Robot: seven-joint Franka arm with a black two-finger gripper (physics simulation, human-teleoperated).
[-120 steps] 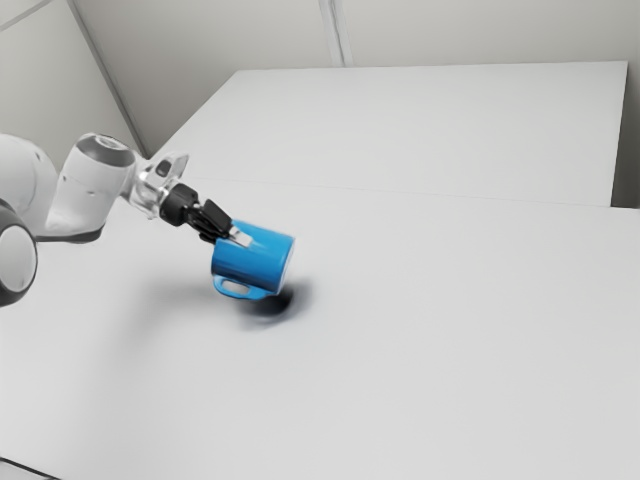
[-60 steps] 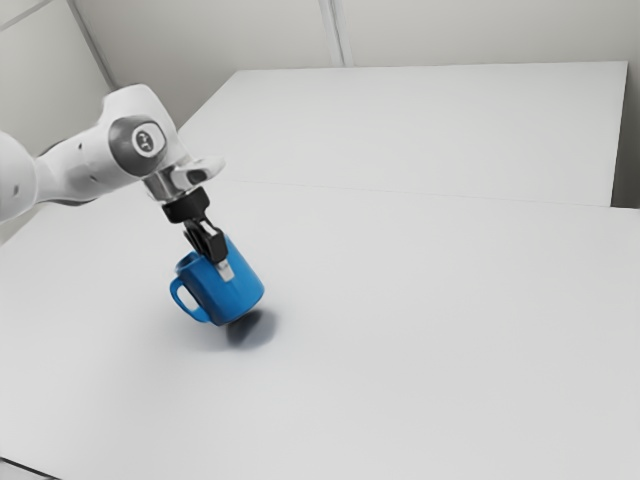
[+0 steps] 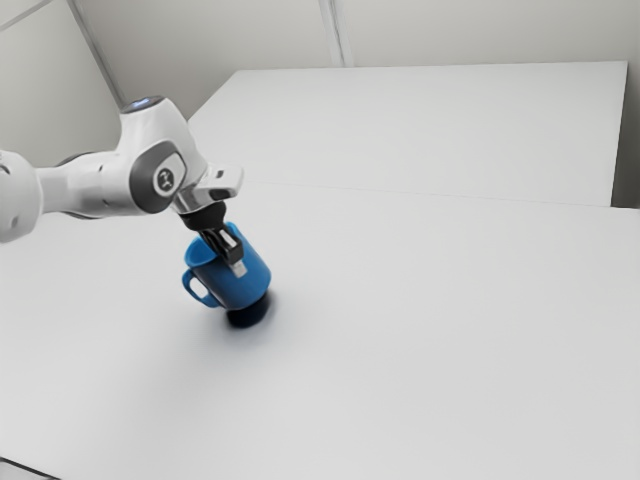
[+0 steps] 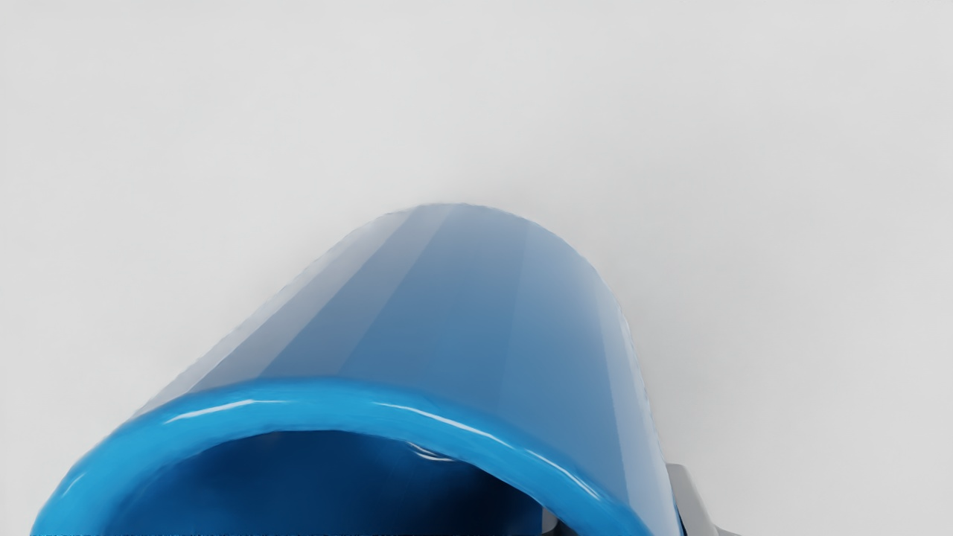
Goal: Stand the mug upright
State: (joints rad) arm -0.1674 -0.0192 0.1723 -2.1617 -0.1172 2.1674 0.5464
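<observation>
The mug (image 3: 243, 291) is in the gripper (image 3: 234, 264), over the tabletop (image 3: 420, 350), toward the exterior view's left, short of the far edge.

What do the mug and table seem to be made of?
Mug: glossy, probably glazed ceramic, from the bright streaks on its rim, though plastic could look alike. Table: matte, perhaps laminate or painted board, as its pale surface shows soft shading, no grain.
</observation>
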